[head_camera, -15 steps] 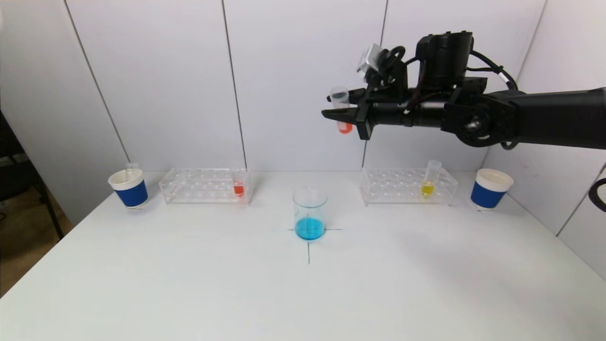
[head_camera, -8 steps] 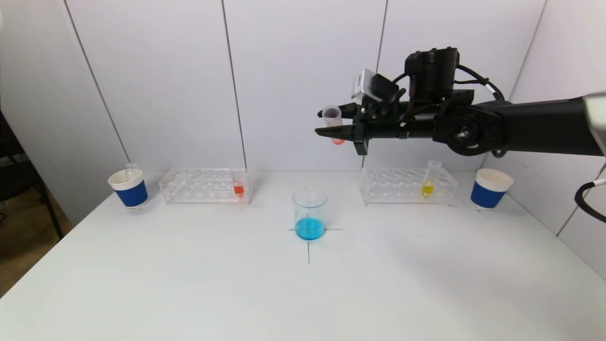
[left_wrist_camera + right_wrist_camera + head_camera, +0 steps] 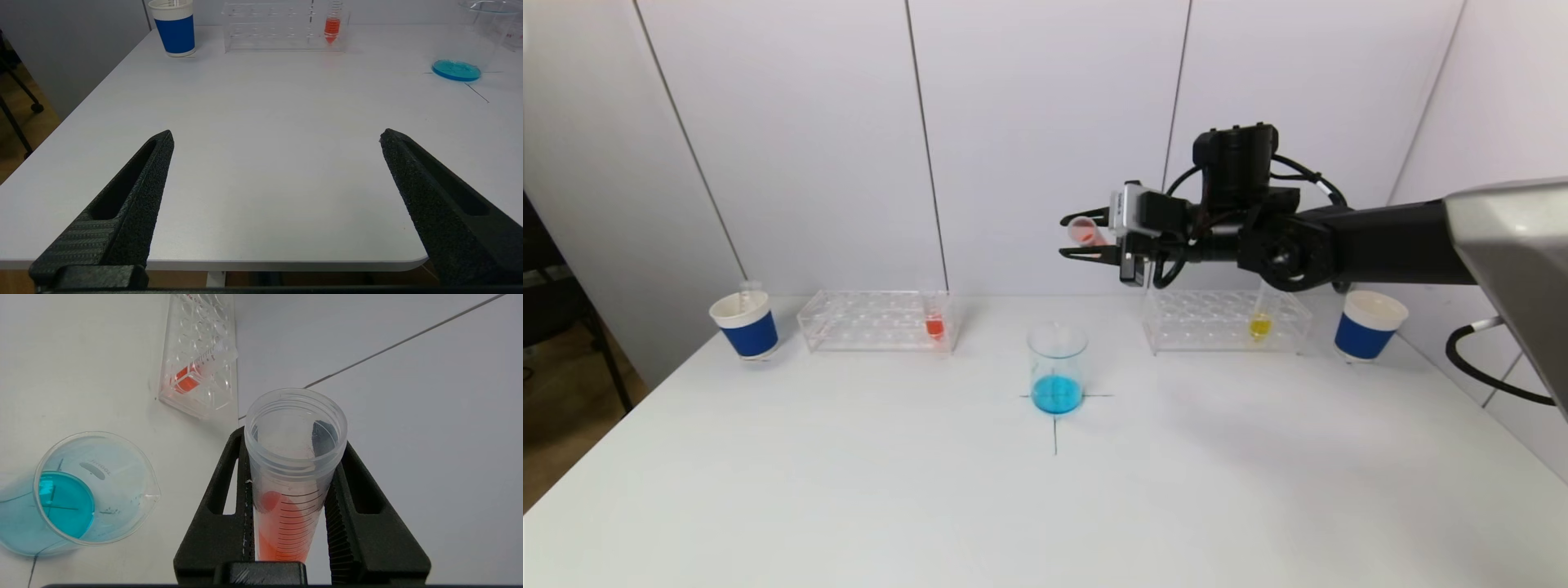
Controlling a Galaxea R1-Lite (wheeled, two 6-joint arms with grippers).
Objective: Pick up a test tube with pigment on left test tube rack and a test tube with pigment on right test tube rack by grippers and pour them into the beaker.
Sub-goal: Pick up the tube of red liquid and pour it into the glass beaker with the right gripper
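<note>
My right gripper [image 3: 1068, 237] is shut on a test tube with red pigment [image 3: 1085, 232], held high above the table, just right of the beaker [image 3: 1057, 367], which holds blue liquid. The tube [image 3: 294, 477] lies tipped between the two fingers of that gripper [image 3: 292, 441], its open mouth leading and the pigment still inside. The beaker [image 3: 94, 490] stands below and to one side. The left rack [image 3: 876, 320] holds a red tube [image 3: 934, 322]; the right rack [image 3: 1225, 320] holds a yellow tube [image 3: 1262, 314]. My left gripper [image 3: 277, 134] hovers open and empty near the table's front edge.
A blue-and-white paper cup [image 3: 745, 322] with an empty tube in it stands left of the left rack. Another cup [image 3: 1369, 325] stands right of the right rack. A black cross is marked on the table under the beaker. White wall panels close the back.
The right gripper has come down and moved slightly left, rolling its wrist so the red tube has tipped a little further. The left gripper has not moved.
</note>
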